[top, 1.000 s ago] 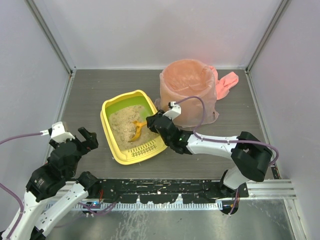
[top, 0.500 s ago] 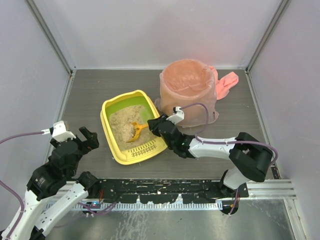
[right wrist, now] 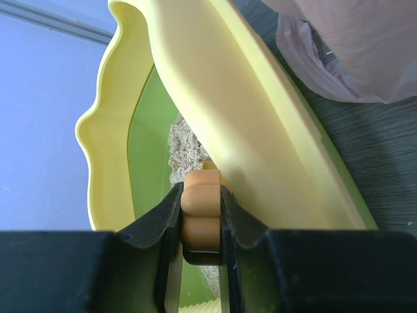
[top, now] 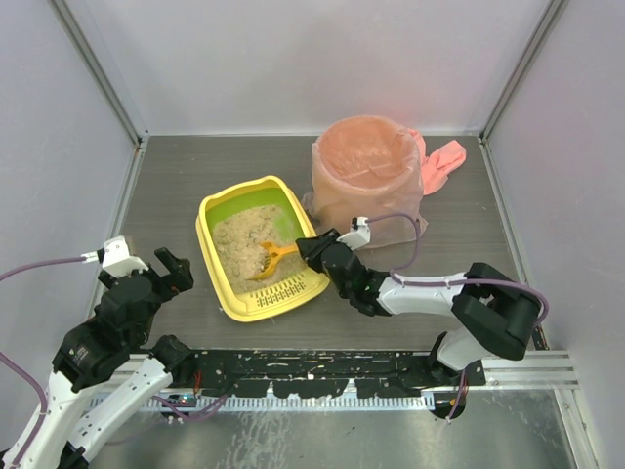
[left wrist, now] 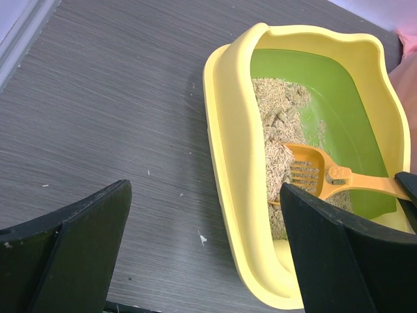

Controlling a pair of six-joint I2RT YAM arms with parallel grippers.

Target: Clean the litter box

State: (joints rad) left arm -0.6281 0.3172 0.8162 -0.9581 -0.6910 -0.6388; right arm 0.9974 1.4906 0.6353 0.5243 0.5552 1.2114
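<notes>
The litter box (left wrist: 228, 150) is seen on the worktop (left wrist: 117, 98), directly ahead of the right jaws, which are closed tight on the handle of the orange scoop (left wrist: 313, 173); its blade is laid on the litter (left wrist: 277, 117). The left jaws are spread wide and empty, with the litter box ahead and to their right. It is judged stiff, smooth plastic, light in itself but weighted by loose litter that would shift if tipped; the broad yellow rim is judged the best hold. No brand, label or writing can be made out
</notes>
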